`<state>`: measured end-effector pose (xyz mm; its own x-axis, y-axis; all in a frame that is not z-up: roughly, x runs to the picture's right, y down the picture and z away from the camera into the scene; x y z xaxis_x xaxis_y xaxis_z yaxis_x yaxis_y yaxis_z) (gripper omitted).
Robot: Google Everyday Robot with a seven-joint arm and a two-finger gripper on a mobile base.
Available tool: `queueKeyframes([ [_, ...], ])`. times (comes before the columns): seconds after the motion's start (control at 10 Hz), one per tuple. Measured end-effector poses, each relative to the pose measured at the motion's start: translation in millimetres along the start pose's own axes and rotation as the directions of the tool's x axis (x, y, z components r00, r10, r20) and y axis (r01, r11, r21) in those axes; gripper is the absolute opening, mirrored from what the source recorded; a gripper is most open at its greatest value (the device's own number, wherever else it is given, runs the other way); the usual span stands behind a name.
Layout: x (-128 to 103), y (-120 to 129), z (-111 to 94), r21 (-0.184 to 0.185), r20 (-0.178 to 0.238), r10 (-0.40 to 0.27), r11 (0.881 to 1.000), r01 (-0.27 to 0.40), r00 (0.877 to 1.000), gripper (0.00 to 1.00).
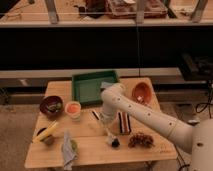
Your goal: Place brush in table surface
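Left edge of the table surface: a dark bowl sits mid-edge, with a banana nearer the front-left corner. A crumpled cloth lies at the front edge, left of centre. A small cup with orange contents stands right of the bowl. A green tray occupies the back edge near centre.

The brush lies centre-front, thin handle angled up-left, dark head toward the front edge. The gripper is directly above the handle's upper end; whether it is clasping the brush cannot be told.

A dark striped block sits just right of the gripper. A brown cluster lies toward the front-right corner. An orange bowl rests near the back-right corner.
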<state>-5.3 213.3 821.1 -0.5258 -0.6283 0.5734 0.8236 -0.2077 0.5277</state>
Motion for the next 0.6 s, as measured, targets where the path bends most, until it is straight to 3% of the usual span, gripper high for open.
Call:
queueKeyframes([
  [0.1, 0, 1, -1, -0.003, -0.002, -0.006, 1.0, 0.006, 1.0, 0.8],
  [0.3, 5, -4, -6, -0.006, -0.06, -0.044, 0.999, 0.044, 0.997, 0.8],
  [0.6, 12, -15, -16, -0.078, -0.119, -0.117, 0.991, 0.109, 0.986, 0.8],
])
